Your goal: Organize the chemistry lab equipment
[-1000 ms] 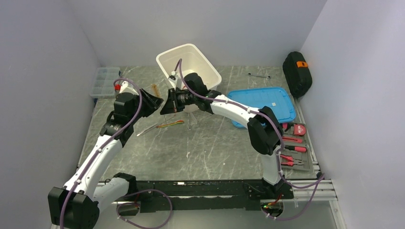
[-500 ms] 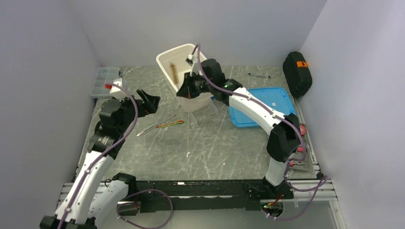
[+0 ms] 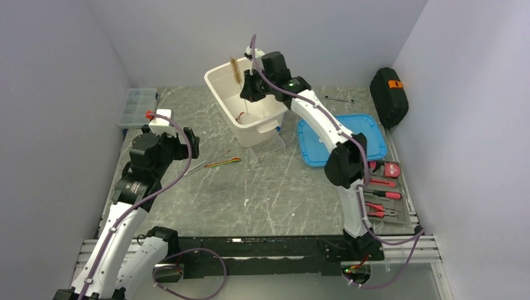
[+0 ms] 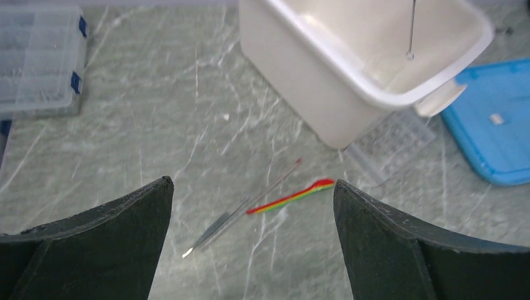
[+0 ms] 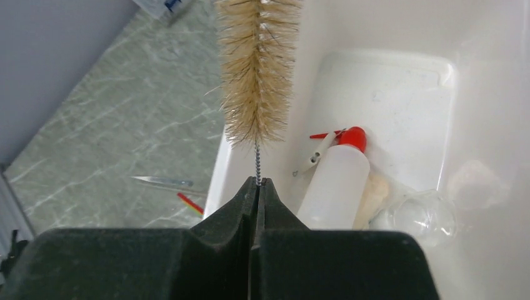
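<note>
Brush (image 5: 257, 75) vertical, bristles up

R gripper (image 5: 257, 183) clamped on wire brush (image 5: 257, 69) stem; bin (image 5: 494, 87) behind (w/ squeeze bottle (image 5: 334, 184) inside)

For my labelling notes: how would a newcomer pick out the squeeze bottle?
Start at the white tub at the table's far middle. The translucent squeeze bottle lies inside; unlike the clear round piece beside it, it has a red nozzle.
</note>
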Controlling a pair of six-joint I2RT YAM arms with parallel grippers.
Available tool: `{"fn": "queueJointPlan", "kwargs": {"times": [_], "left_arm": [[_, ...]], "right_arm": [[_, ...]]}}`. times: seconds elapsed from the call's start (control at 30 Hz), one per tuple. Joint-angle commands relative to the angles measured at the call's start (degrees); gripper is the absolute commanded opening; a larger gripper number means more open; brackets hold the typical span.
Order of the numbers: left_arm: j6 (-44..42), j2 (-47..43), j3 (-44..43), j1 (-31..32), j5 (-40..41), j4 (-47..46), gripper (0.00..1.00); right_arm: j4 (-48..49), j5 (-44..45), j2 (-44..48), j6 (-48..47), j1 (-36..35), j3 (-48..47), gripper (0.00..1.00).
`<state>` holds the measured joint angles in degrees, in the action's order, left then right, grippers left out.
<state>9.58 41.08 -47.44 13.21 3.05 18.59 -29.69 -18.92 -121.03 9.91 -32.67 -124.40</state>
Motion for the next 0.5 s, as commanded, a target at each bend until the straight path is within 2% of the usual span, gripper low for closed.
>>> {"fn": "queueJointPlan", "kwargs": {"times": [0.0,0.47], "left_arm": [[-1.92,0.10,0.33,-0.38,0.38,0.81,0.99],[-1.60,0.47,0.82,-0.42,-1.39,0.58,0.99]], "right_arm": [[-7.20,1.52,-7.07,-3.67,-0.38,-8.02,0.00],[-6.33,-5.28,-16.35,0.45,-0.28,-9.75,0.00]]}}
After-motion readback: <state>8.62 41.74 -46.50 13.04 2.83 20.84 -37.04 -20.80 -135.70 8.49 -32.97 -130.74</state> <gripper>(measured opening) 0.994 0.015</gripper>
